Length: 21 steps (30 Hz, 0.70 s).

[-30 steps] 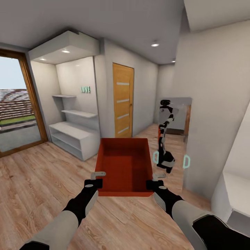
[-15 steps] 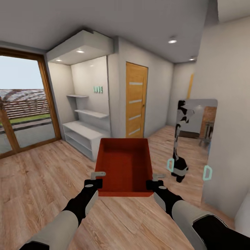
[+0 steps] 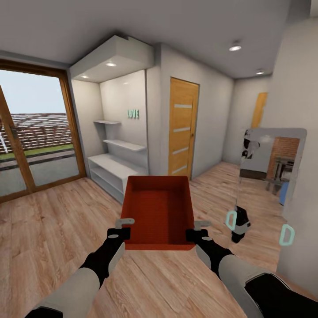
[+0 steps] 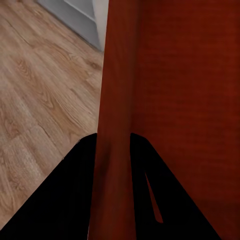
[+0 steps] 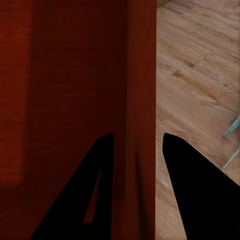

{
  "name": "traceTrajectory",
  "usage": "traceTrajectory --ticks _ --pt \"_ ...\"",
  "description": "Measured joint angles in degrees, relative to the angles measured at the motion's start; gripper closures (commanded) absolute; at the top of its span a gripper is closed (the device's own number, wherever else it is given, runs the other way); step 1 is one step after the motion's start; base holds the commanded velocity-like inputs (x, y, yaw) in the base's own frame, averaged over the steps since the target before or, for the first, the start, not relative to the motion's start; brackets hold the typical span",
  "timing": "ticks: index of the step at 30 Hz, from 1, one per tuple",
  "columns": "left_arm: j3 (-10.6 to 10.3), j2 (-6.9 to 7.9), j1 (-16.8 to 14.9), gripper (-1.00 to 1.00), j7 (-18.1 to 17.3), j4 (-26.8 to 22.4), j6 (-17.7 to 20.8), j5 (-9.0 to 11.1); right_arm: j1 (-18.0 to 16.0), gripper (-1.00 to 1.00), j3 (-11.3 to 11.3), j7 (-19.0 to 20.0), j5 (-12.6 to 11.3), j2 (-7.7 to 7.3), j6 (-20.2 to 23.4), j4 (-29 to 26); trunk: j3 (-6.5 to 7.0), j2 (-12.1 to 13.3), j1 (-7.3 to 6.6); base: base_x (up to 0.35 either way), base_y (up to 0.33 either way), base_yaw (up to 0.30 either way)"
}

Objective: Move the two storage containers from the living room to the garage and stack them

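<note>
A red-orange storage container [image 3: 158, 207] hangs in front of me above the light wood plank floor of the living room, empty and level. My left gripper [image 3: 125, 227] is shut on its near left corner wall, and my right gripper's fingers stand around its near right corner wall. In the left wrist view the container's wall [image 4: 116, 100] runs between the dark fingers [image 4: 75, 195]. The right wrist view shows the container's wall [image 5: 140, 100] between the black fingers [image 5: 192, 195], with a gap to the right finger.
A white shelf unit [image 3: 115, 170] in an alcove stands ahead on the left. Beyond the container is a closed wooden door [image 3: 182, 130]. Wood-framed glass doors [image 3: 35, 132] are at the left. A mirror panel [image 3: 269, 176] on the right wall shows my reflection.
The whole picture has shifted: the camera has turned left, so the door, shelves and mirror slid rightward. The container stays in the same place between both grippers.
</note>
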Motion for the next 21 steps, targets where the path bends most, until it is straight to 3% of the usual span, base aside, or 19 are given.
traceTrajectory --ticks 21 --pt "0.0 -0.01 0.0 1.0 0.0 0.0 -0.3 0.0 0.0 1.0 0.0 0.0 0.0 -0.02 -0.3 0.0 0.0 0.0 -0.01 0.255 0.0 0.0"
